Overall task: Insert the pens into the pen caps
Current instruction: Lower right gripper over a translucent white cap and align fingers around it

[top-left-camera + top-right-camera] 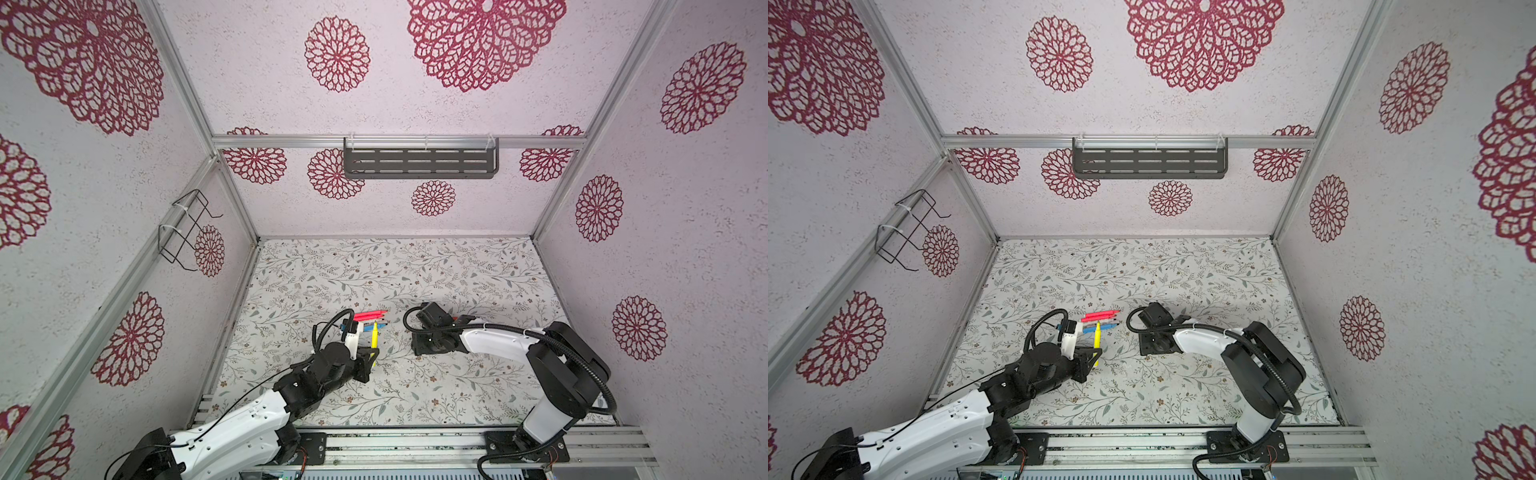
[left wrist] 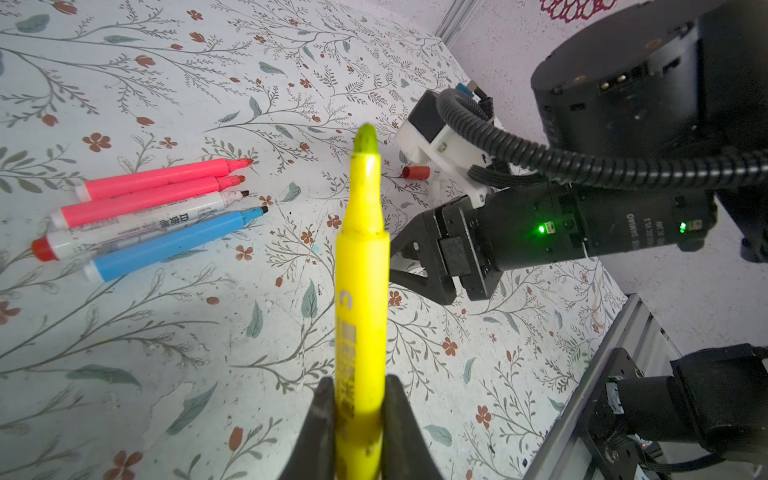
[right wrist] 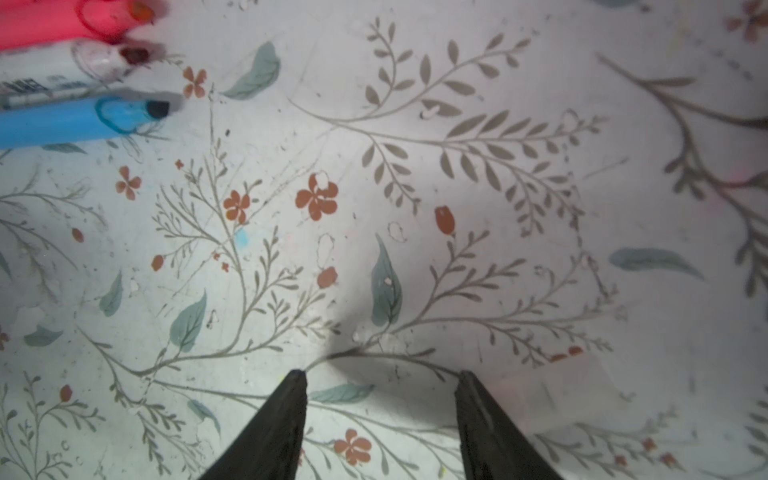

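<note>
Our left fingers [image 2: 316, 428] clamp the yellow pen [image 2: 361, 266]; our right fingers [image 3: 274, 432], apart and empty, should grip a cap squarely

Between the parted fingers of my right gripper [image 3: 380, 374] lies only bare mat [image 3: 415, 249], and the way ahead is open. The row of four pens [image 2: 158, 199] bars one side of the yellow pen [image 2: 361, 266] pinched in my left gripper [image 2: 359, 380]; my right wrist [image 2: 519, 237] bars the other, leaving a lane between. The red cap [image 2: 417, 172] lies just beside that wrist's white camera mount [image 2: 440, 145], with little room around it.
</note>
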Motion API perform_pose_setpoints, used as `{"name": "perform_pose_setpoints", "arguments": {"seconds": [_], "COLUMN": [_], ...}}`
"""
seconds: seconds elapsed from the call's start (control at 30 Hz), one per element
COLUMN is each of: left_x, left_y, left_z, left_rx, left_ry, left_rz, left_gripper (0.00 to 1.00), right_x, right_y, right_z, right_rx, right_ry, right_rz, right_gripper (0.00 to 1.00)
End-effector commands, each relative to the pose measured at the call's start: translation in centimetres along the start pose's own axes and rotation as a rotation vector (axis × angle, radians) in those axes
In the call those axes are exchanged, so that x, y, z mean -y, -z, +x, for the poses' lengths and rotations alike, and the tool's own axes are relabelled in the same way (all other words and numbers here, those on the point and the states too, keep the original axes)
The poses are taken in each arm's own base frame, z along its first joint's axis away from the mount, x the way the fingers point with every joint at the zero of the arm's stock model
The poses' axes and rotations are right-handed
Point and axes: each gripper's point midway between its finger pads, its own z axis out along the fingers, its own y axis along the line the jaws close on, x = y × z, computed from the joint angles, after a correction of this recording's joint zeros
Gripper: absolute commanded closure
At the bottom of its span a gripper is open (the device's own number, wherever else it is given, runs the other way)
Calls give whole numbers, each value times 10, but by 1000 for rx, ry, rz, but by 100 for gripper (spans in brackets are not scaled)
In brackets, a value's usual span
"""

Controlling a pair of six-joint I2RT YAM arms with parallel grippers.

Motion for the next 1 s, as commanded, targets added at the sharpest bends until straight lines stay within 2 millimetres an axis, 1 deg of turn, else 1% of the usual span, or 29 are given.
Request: {"name": "perform_pose_setpoints", "arguments": {"seconds": [0.0,0.07,0.2,0.33,0.5,0.63,0.97], "left_x": [3,4,8,7,5,3,1], "left_y": [1,1,3,3,4,4,3], "left_z": [-11,-13,-17,-17,-15,-13,-12], "left_rx": [32,34,41,41,39,41,39], "left_ry": [6,5,3,5,9,10,11], "left_rz": [5,7,13,13,8,2,-1], "left_gripper": [100,100,100,100,100,100,100], "right_x": [3,-2,-9,-10,-6,1,8], "right_y": [18,24,36,32,17,8,-2], "right_z": [-8,-13,-30,-37,-33,-27,-20], "right_rx": [45,62,108,106,70,51,23], "right_ry": [-26,-23,-12,-4,-4,-8,-10], "right_rz": [2,-14,-24,-4,18,46,70], "right_gripper": [41,41,40,40,40,40,40]}}
